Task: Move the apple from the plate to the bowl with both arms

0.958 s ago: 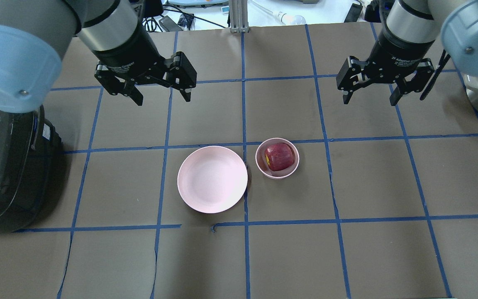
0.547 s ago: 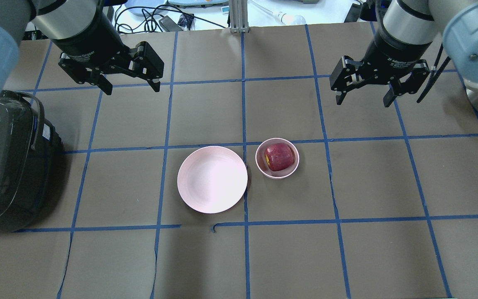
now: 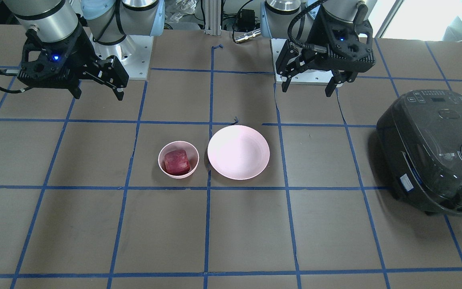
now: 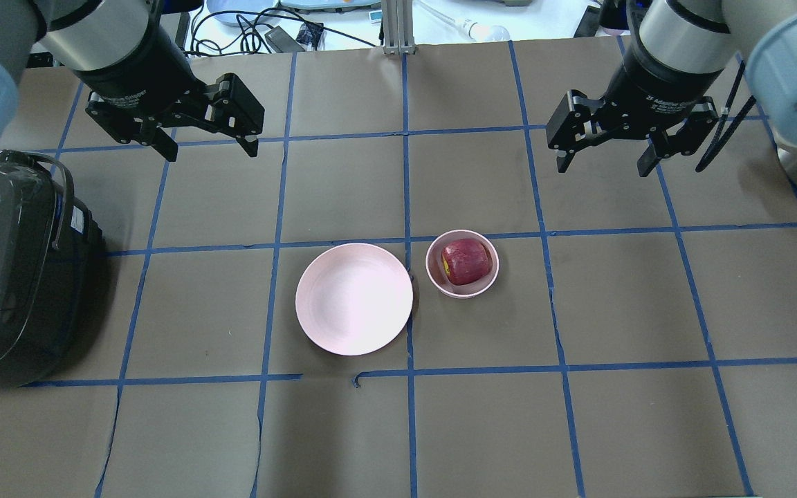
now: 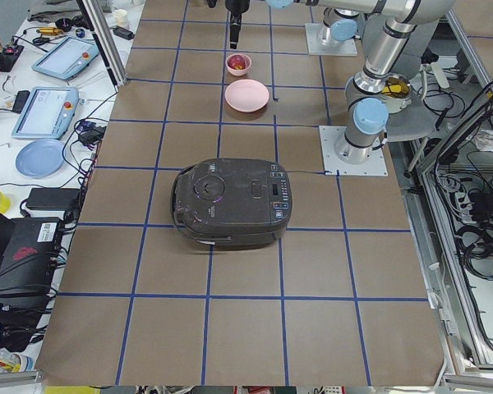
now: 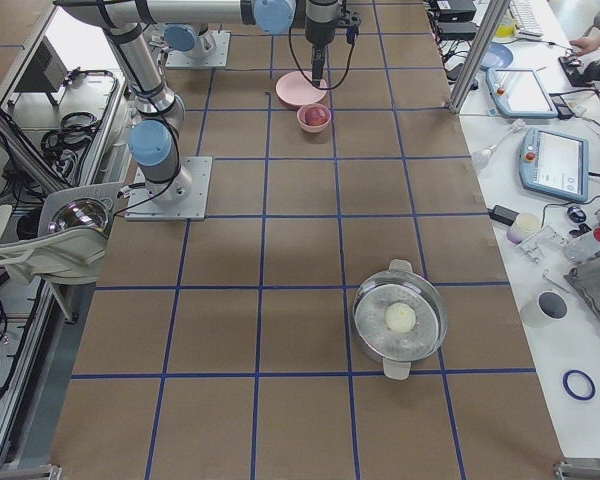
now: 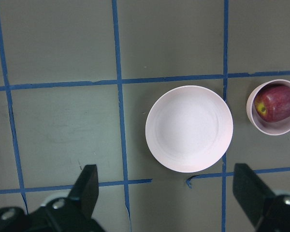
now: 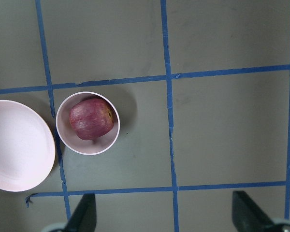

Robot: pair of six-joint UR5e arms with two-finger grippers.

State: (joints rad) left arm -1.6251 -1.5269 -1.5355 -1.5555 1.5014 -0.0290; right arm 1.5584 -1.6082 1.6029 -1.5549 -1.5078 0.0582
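Observation:
The dark red apple lies inside the small pink bowl, and shows there in the front view and both wrist views. The wide pink plate sits bare just left of the bowl, nearly touching it. My left gripper is open and empty, high over the table's far left. My right gripper is open and empty, high over the far right. Both are well away from the dishes.
A black rice cooker stands at the table's left edge. A steel pot holding a pale ball stands at the right end. Cables and devices lie beyond the far edge. Blue tape lines grid the brown table.
My left gripper has moved a little left, away from the table's middle. My right gripper has shifted slightly left. The apple, bowl and plate have not moved.

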